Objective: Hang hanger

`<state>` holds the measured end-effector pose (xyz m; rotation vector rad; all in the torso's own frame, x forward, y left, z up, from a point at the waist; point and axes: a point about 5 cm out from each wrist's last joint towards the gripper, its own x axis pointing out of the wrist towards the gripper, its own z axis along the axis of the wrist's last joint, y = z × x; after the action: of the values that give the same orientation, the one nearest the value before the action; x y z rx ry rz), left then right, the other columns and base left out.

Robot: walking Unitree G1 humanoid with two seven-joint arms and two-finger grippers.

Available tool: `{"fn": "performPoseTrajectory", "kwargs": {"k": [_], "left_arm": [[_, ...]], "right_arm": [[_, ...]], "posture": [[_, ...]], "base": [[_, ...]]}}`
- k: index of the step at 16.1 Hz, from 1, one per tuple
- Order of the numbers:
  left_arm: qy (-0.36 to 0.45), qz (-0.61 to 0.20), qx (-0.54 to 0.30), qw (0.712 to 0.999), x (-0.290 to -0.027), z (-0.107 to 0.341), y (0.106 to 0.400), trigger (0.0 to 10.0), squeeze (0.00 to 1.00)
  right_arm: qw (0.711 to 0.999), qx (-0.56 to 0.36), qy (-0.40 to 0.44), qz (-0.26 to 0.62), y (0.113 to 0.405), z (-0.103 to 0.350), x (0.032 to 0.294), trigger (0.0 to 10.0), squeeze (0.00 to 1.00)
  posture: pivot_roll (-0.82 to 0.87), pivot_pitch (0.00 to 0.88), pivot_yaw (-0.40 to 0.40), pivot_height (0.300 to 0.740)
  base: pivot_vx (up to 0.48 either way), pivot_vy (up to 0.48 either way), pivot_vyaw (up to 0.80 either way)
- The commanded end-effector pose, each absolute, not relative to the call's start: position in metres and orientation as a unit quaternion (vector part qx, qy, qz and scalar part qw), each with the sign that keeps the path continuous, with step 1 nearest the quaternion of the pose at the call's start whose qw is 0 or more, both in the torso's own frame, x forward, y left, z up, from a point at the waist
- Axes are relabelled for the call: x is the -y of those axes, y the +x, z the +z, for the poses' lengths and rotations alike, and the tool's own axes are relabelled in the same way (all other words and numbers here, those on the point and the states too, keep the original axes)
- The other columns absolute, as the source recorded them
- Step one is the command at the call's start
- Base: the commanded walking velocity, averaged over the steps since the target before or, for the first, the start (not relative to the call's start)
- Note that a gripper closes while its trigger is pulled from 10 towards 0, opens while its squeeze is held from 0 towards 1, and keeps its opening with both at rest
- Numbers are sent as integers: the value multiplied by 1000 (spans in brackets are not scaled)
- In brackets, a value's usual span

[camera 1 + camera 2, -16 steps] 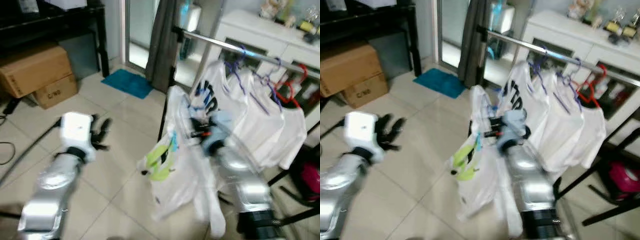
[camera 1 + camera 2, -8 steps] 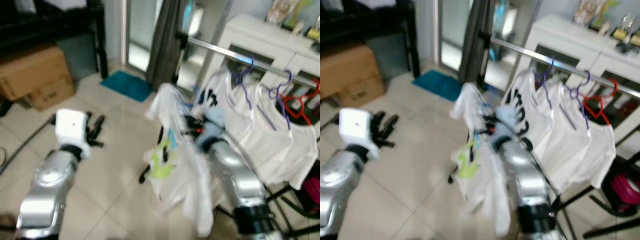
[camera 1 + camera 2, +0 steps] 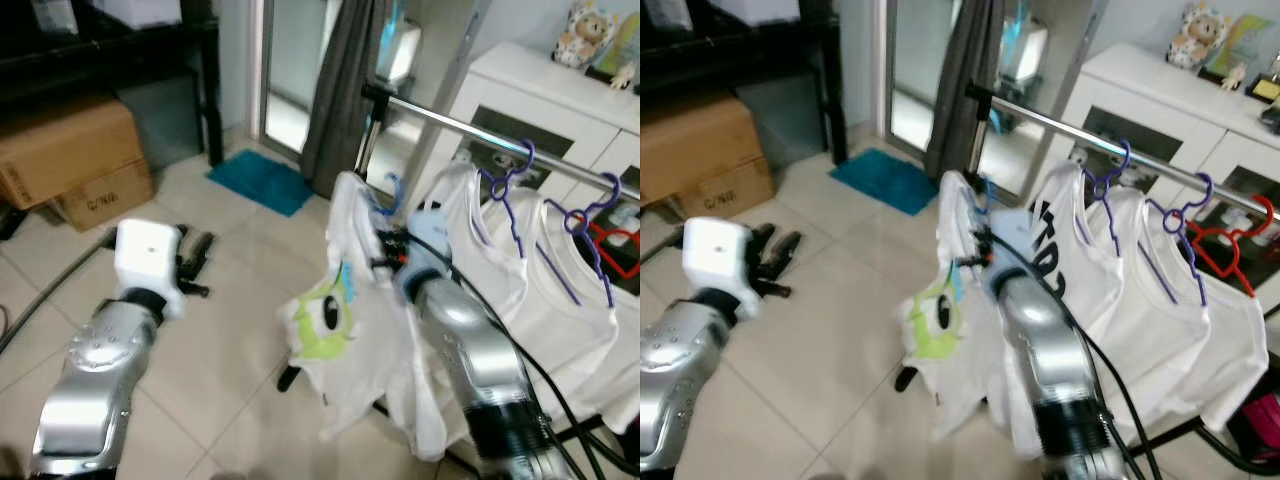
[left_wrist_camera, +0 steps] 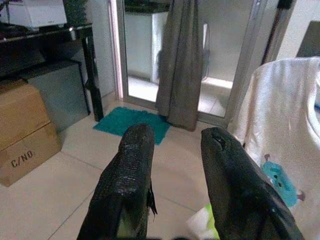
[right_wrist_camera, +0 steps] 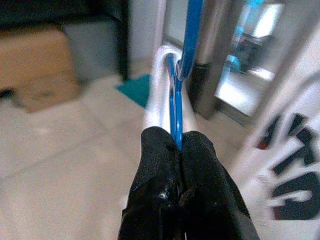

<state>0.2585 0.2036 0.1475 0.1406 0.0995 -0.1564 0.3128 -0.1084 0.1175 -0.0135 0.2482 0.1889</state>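
Since a second ago: right gripper barely moved, garment no higher
Head views: my right gripper [image 3: 388, 252] carries the blue hanger [image 3: 392, 192] with white shirt [image 3: 350, 330] just below the rail; lift its hook over
Left wrist: left gripper [image 4: 172, 150] spread, empty; box [image 4: 22, 145] reads "C/NO."
Right wrist: fingers [image 5: 160, 165] pinch the hanger

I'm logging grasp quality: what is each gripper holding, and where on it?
The right gripper pinches the blue hanger carrying a white shirt by its neck, below the hook. The left gripper holds nothing.

floor [image 3: 230, 330]: tile | teal mat [image 3: 262, 181] by door | 2 cardboard boxes [image 3: 70, 160] stacked, far left
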Motion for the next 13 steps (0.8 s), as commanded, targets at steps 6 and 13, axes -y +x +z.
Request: {"fn": "performPoseTrajectory", "kwargs": {"k": [6, 13], "left_arm": [[75, -120, -57, 988, -190, 146, 260, 10000, 0], [77, -239, -43, 967, -170, 150, 256, 10000, 0]], "right_arm": [[984, -154, -82, -17, 315, 119, 152, 10000, 0], [995, -79, -36, -58, 319, 146, 153, 10000, 0]], "posture": [[71, 0, -110, 740], [68, 0, -120, 740]], "base": [[392, 0, 0], [222, 0, 0]]}}
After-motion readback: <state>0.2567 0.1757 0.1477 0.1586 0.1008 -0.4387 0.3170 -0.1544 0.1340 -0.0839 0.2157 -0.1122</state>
